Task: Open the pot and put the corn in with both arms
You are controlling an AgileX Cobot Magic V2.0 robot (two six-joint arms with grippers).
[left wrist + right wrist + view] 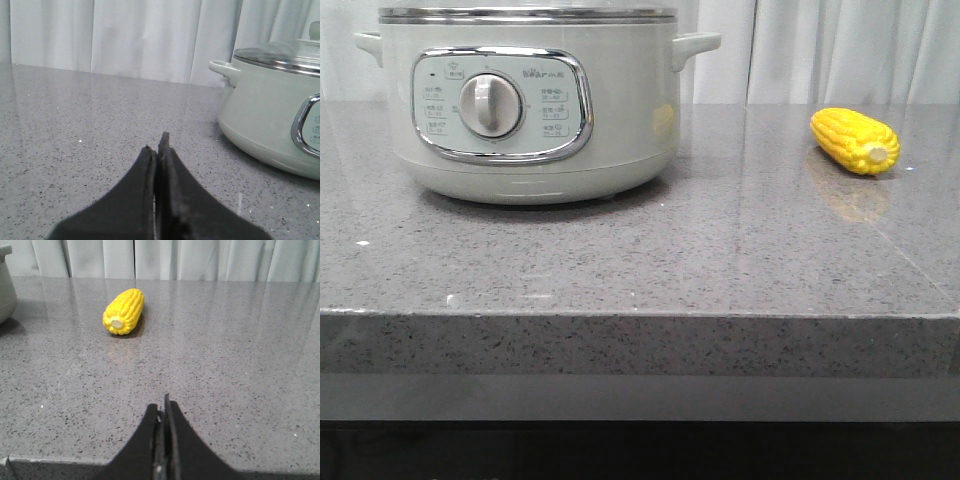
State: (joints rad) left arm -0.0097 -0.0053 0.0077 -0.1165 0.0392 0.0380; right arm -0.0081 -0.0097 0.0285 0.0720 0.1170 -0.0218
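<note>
Pale-green pot [530,100] sits far left on the grey stone counter [640,270], top cut off in my front cam, so I see the lid's top only via left wrist cam. Corn [855,141] lies well apart to the right, blunt end toward me. Left gripper [159,145] & right gripper [162,405] both pressed closed, empty, w/ nothing between them & the targets.

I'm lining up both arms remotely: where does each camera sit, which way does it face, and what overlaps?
Front: low at the counter edge, facing forward at pot and corn; no arm visible.
Left wrist: above the left gripper, shut, facing the pot and its lid.
Right wrist: above the right gripper, shut, facing the corn.
Shared: the pot shows in front and left wrist, the corn in front and right wrist.
</note>
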